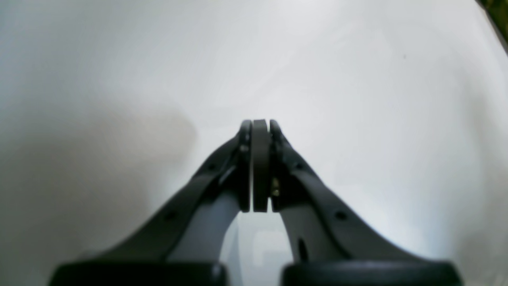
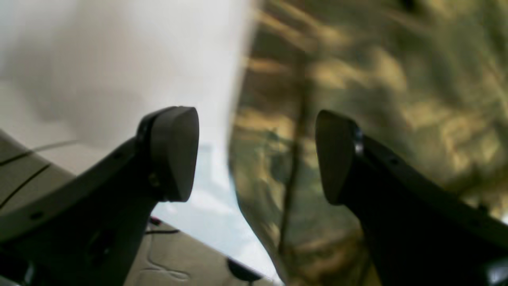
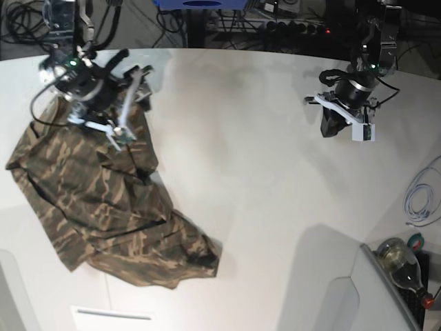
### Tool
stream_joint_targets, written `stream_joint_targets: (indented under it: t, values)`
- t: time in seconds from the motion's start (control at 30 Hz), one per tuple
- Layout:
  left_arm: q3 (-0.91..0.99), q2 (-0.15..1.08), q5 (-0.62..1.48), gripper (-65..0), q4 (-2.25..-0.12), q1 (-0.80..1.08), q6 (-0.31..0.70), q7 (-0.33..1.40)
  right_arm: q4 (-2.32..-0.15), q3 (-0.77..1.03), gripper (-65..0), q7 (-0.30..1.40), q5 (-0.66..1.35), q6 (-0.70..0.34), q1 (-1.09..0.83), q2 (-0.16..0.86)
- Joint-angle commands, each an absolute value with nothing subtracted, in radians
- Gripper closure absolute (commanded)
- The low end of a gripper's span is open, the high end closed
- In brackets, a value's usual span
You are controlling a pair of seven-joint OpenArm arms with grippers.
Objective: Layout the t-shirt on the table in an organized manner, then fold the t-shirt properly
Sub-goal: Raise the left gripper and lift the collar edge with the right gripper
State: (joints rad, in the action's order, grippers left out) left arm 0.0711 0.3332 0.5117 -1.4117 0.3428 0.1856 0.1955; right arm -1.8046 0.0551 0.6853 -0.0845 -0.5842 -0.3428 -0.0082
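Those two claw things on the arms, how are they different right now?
The right tool is spread wide open; the left tool is pressed shut. The right tool hangs over the camouflage t-shirt; the left tool is over bare white table, far from the cloth. Both are dark two-fingered tools, and neither holds anything.

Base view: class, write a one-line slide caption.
Crumpled camouflage t-shirt on the white table; right tool open above it, left tool shut, apart over bare table.
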Motion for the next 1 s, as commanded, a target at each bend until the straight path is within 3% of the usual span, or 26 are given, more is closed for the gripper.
stream_joint_targets:
  t: [0.0,0.13,0.6,0.73,0.97]
  values:
    - [0.074,0.341,0.519,0.0,-1.429,0.348,0.191,0.174,-1.801,0.031,-43.2,0.674,-0.085,-0.572,-0.323,-0.005]
    - [0.073,0.34,0.519,0.0,-1.429,0.349,0.191,0.174,-1.739,-0.041,-43.2,0.671,-0.163,-0.441,-0.282,-0.016]
    - [0.073,0.34,0.519,0.0,-1.422,0.349,0.191,0.174,-1.532,0.045,-42.8,0.67,-0.17,-0.44,-0.173,-0.018]
    - [0.073,0.34,0.519,0.0,-1.42,0.349,0.191,0.174,-1.596,0.039,-35.1,0.67,-0.168,-0.44,-0.209,-0.021]
    - [0.073,0.34,0.519,0.0,-1.42,0.349,0.191,0.174,-1.601,0.038,-34.7,0.67,-0.173,-0.44,-0.214,-0.044]
